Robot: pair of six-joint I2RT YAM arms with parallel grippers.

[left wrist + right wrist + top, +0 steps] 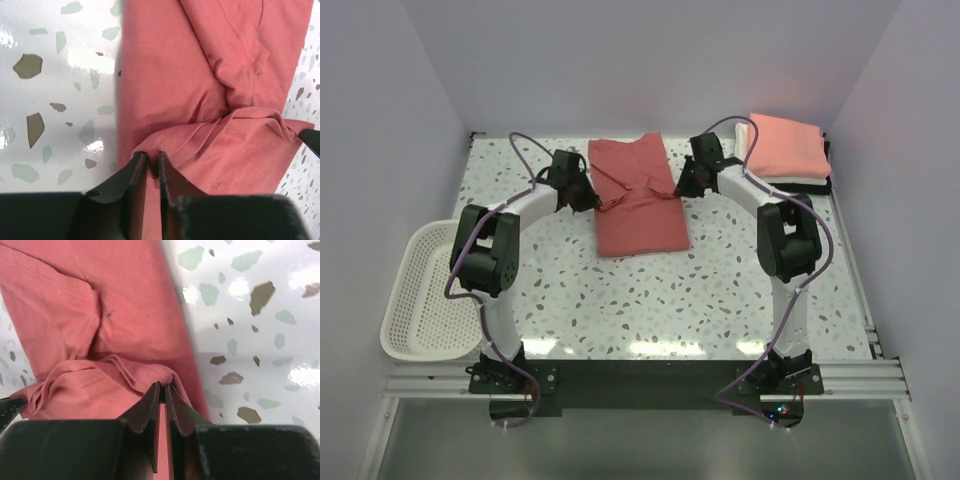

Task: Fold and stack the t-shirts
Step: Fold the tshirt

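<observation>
Currently we note the red shirt (pixel 638 205) lying on the speckled table (pixel 650 300), toward its far side and between the two arms; all positions below are given relative to that shirt. Its near half is a smooth rectangle. Across its middle a band of cloth is gathered into a rumpled ridge running from edge to edge, and the far half is wrinkled. The left gripper (pixel 150 156) sits at the shirt's left edge, at the left end of the ridge. In the left wrist view its fingers stand a little apart with the folded hem right at their tips; we cannot tell whether the cloth is pinched or free. The right gripper (pixel 162 386) sits at the shirt's right edge, at the other end of the ridge. Its fingers are pressed almost together with the bunched hem caught at the tips, so we record it as closed on the red shirt. Right of the shirt and slightly farther back, apart from it, lies a folded stack: a pink shirt (pixel 788 145) on top, a white shirt (pixel 744 135) showing at its left side, and a black shirt (pixel 800 186) showing along its near edge. Well to the left of the red shirt and nearer the arm bases, a white mesh basket (pixel 425 290) sits at the table's left edge.
</observation>
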